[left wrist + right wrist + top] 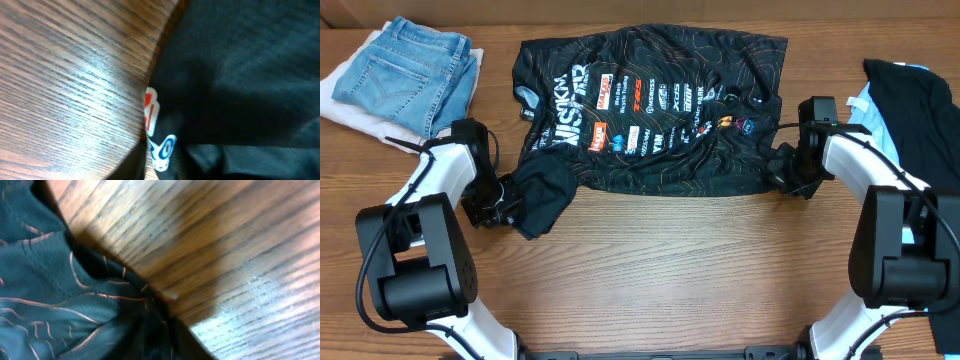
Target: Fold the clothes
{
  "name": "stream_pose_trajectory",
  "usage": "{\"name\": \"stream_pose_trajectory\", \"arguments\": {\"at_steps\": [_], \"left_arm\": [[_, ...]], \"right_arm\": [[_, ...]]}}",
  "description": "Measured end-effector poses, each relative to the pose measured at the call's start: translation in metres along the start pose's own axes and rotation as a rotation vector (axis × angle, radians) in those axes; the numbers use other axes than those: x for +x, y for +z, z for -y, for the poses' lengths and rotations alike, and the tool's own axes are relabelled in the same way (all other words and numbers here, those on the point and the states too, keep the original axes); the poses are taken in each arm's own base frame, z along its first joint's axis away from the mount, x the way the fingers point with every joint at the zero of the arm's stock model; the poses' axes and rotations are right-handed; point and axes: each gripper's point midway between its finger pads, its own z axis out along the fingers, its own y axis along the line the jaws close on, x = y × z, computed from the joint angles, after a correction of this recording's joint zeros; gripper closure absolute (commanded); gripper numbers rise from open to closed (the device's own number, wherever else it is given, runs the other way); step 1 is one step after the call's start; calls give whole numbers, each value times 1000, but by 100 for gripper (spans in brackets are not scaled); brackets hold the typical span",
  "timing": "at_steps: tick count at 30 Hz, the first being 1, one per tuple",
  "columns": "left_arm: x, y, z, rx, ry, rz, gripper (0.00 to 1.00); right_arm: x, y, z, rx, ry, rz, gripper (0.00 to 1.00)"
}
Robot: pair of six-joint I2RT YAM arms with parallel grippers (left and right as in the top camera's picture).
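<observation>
- Table (700, 270): jersey (660, 110) lies spread out at far centre, print up.
- Jeans (410, 70): folded at far left, apart from the jersey.
- Left gripper (508, 208): at the bunched near sleeve.
- Right gripper (782, 170): at the jersey's right edge.
- Both grips: can't tell, fabric fills only part of the wrist views.

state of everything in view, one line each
jersey: spread open, not folded, one sleeve bunched
jeans: folded
black garment: lying at the table edge, partly out of view
left gripper: at the bunched sleeve, fingers hidden
right gripper: at the jersey's corner, fingers hidden
</observation>
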Motion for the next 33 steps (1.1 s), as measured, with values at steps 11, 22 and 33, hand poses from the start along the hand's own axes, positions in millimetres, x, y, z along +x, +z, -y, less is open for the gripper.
{"name": "stream_pose_trajectory", "arguments": {"at_steps": [11, 22, 33], "left_arm": [[28, -1, -9, -30, -6, -114, 96], [47, -4, -16, -59, -10, -190, 96], [69, -74, -27, -38, -1, -49, 96]], "right_arm": [[15, -11, 15, 93, 55, -72, 96], [13, -15, 22, 136, 83, -61, 96], [24, -83, 35, 152, 162, 36, 96]]}}
